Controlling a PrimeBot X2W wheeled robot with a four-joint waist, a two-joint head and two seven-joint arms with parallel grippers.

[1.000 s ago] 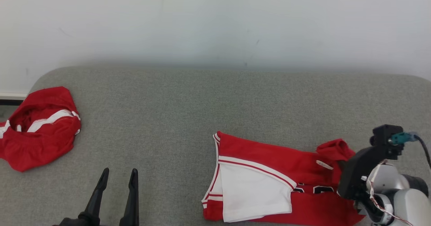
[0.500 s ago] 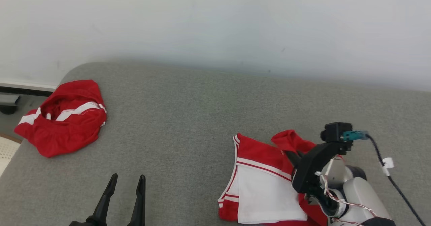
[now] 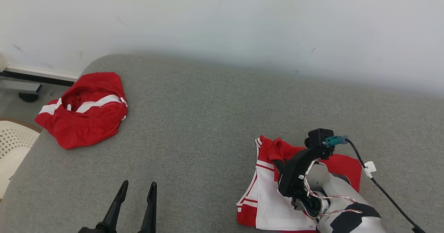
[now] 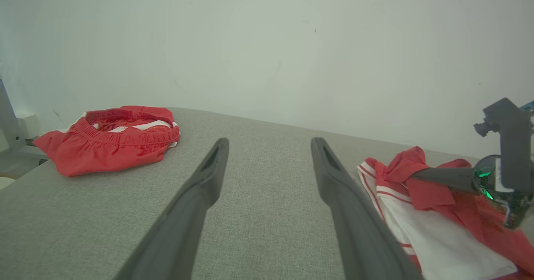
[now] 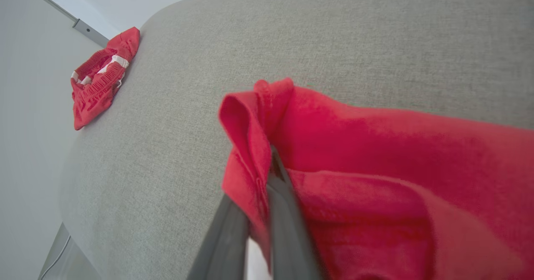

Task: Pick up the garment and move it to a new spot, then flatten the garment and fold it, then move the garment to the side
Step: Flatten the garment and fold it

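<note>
The garment (image 3: pixel 269 205), red with white panels and trim, lies at the lower right of the grey padded surface (image 3: pixel 194 122). My right gripper (image 3: pixel 277 163) is shut on a bunched red edge of it, held just above the garment's left side, so the red layer drapes over the rest. The right wrist view has the red cloth (image 5: pixel 375 155) pinched between the closed fingers (image 5: pixel 273 163). My left gripper (image 3: pixel 138 187) stands open and empty at the lower left, well apart from the garment (image 4: pixel 421 225). From the left wrist view, its fingers (image 4: pixel 208 175) are spread wide.
A second red garment with an elastic waistband and white stripes (image 3: pixel 86 111) lies crumpled at the surface's far left corner. A white perforated basket (image 3: pixel 12 139) sits off the left edge. A pale wall runs behind. A black cable (image 3: pixel 385 194) trails from the right wrist.
The head camera has swung, shifting the whole picture. Relative to the garment, my right gripper has carried the held red edge leftward across it, folding that layer over. The left gripper stays open.
</note>
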